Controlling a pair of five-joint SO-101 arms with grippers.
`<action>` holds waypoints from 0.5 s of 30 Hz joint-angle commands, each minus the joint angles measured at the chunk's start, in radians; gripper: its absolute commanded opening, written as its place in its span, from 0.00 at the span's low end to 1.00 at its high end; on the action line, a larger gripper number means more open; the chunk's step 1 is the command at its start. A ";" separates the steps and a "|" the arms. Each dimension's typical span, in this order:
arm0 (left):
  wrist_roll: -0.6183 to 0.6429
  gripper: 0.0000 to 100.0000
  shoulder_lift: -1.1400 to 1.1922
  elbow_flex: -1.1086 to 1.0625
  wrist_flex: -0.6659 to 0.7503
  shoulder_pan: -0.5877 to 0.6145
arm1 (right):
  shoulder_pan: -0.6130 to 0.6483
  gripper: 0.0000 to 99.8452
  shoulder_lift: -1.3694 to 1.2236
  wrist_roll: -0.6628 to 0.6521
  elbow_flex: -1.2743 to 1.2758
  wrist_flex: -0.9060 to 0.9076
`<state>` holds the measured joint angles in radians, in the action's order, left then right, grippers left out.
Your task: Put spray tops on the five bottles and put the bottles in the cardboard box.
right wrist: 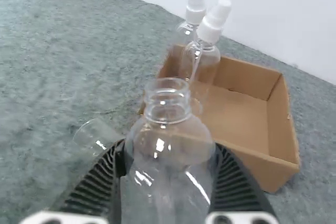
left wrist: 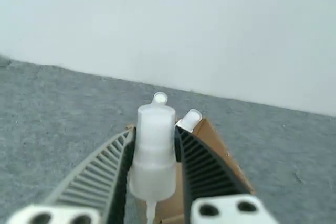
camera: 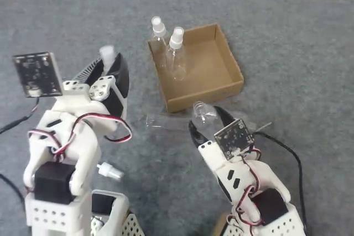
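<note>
My left gripper (left wrist: 154, 150) is shut on a white spray top (left wrist: 154, 150), held upright above the carpet to the left of the cardboard box (camera: 221, 89); it shows in the high view too, gripper (camera: 108, 64) and spray top (camera: 107, 54). My right gripper (right wrist: 168, 166) is shut on a clear open-necked bottle (right wrist: 167, 140), held upright just in front of the box, gripper (camera: 207, 122) and bottle (camera: 203, 113). Two capped bottles (camera: 177, 53) stand in the box's far-left corner. Another clear bottle (camera: 157, 121) lies on the carpet between the arms.
A loose spray top (camera: 110, 171) lies on the carpet beside the left arm's base. Grey carpet (camera: 293, 48) surrounds the box, with open floor to its right. A white wall (left wrist: 210, 24) rises behind the box.
</note>
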<state>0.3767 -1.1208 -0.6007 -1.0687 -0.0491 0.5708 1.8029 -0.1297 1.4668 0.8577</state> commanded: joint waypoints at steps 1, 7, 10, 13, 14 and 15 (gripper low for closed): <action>0.049 0.01 -0.018 0.005 0.061 -0.005 | 0.053 0.06 0.013 0.009 -0.006 -0.035; 0.063 0.01 -0.018 0.005 0.107 -0.052 | 0.101 0.06 0.013 0.006 0.015 -0.036; 0.087 0.01 -0.020 0.004 0.109 -0.086 | 0.134 0.06 0.013 0.006 0.017 -0.036; 0.104 0.01 -0.020 0.004 0.094 -0.078 | 0.156 0.06 0.012 0.003 0.031 -0.036; 0.104 0.01 -0.020 0.004 0.086 -0.074 | 0.166 0.06 0.012 0.002 0.040 -0.044; 0.106 0.01 -0.020 0.004 0.078 -0.075 | 0.177 0.06 0.012 0.002 0.054 -0.058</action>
<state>0.4641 -1.1208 -0.6038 -0.9904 -0.1258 0.7073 1.8029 -0.1297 1.5006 0.8454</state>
